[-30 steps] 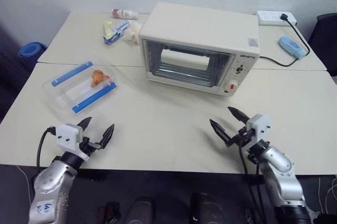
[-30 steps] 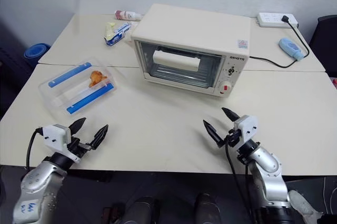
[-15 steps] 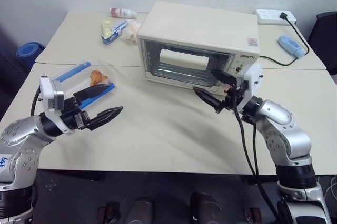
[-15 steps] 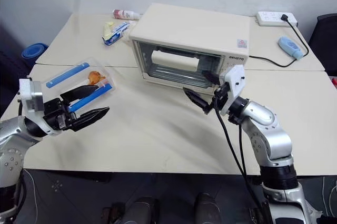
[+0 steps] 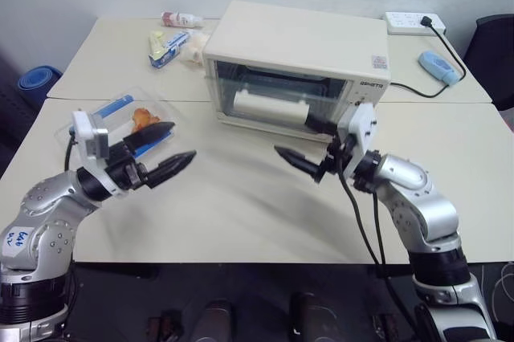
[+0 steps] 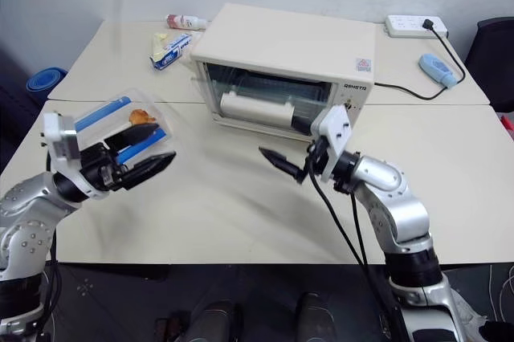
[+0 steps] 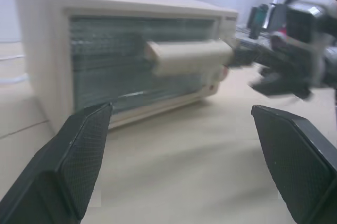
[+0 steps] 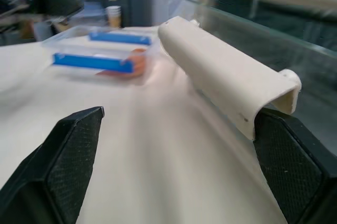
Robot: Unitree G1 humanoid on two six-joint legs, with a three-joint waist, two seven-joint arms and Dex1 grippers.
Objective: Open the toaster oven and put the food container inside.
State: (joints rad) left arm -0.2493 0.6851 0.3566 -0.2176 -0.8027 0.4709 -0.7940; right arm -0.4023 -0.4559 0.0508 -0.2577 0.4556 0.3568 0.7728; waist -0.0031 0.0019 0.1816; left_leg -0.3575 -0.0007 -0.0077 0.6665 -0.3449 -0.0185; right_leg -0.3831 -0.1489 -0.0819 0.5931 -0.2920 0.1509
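Hovering: left gripper [image 5: 165, 157] agape | right gripper [image 5: 309, 149] agape | toaster oven [image 5: 297, 65] ajar

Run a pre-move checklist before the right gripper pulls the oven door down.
1. Right gripper open: ok, fingers spread wide, nothing held.
2. Right gripper at the door handle: ok, one finger sits by its right end; contact cannot tell.
3. Oven door open: not ok, the handle seems to sit lower and the door may have begun tipping, but it is not down.
4. Space in front of the door: ok, bare table.
5. Left gripper open: ok, empty.
6. Container ready: ok, on the table, left of the oven.
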